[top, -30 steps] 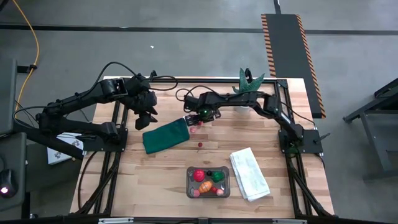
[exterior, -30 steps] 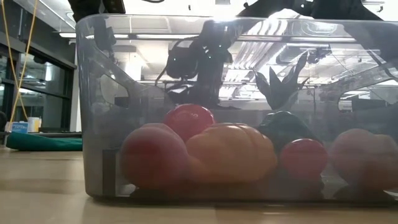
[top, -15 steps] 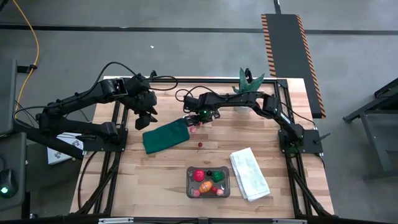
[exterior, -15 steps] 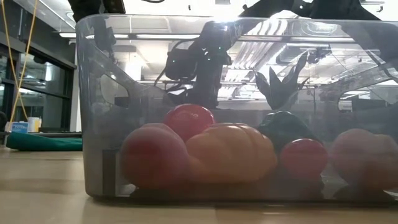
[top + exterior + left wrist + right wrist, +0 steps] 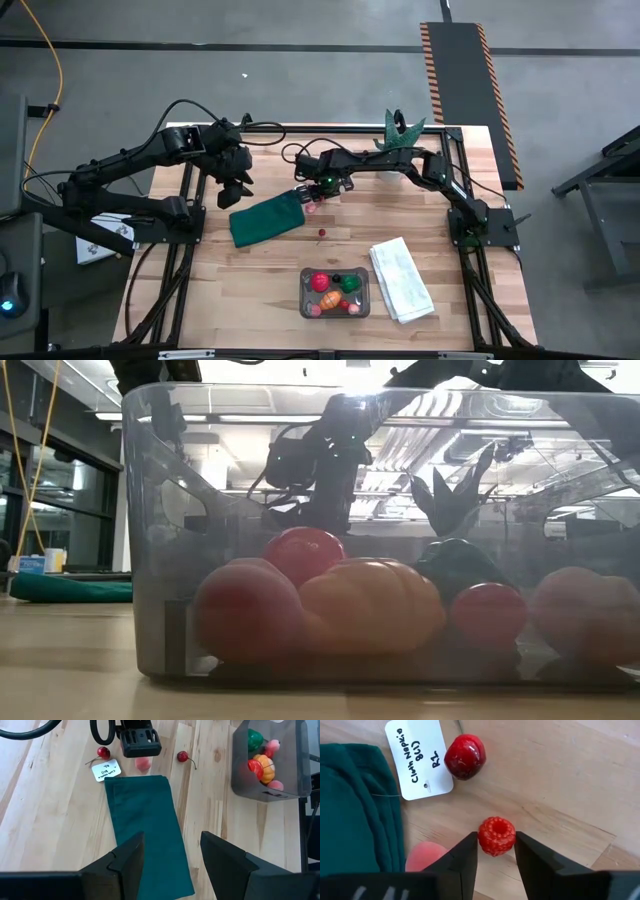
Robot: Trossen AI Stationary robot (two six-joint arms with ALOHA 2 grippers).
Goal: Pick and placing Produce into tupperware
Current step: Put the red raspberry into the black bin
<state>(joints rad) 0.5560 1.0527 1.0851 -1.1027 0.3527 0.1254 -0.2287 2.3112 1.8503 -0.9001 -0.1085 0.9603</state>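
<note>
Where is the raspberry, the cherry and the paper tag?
raspberry (image 5: pixel 496 836), right wrist view, middle of its bumpy top.
cherry (image 5: pixel 464 756), right wrist view, middle of its shiny red side.
paper tag (image 5: pixel 418 758), right wrist view, centre of the white card.

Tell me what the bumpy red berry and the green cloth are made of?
The berry looks like moulded plastic or rubber: even bumps, a dull sheen and a neat hollow top. It sits between the right end effector fingers. The cloth looks like woven fabric: matt, folded, with soft edges and a paper tag. I can't be sure of either.
</note>
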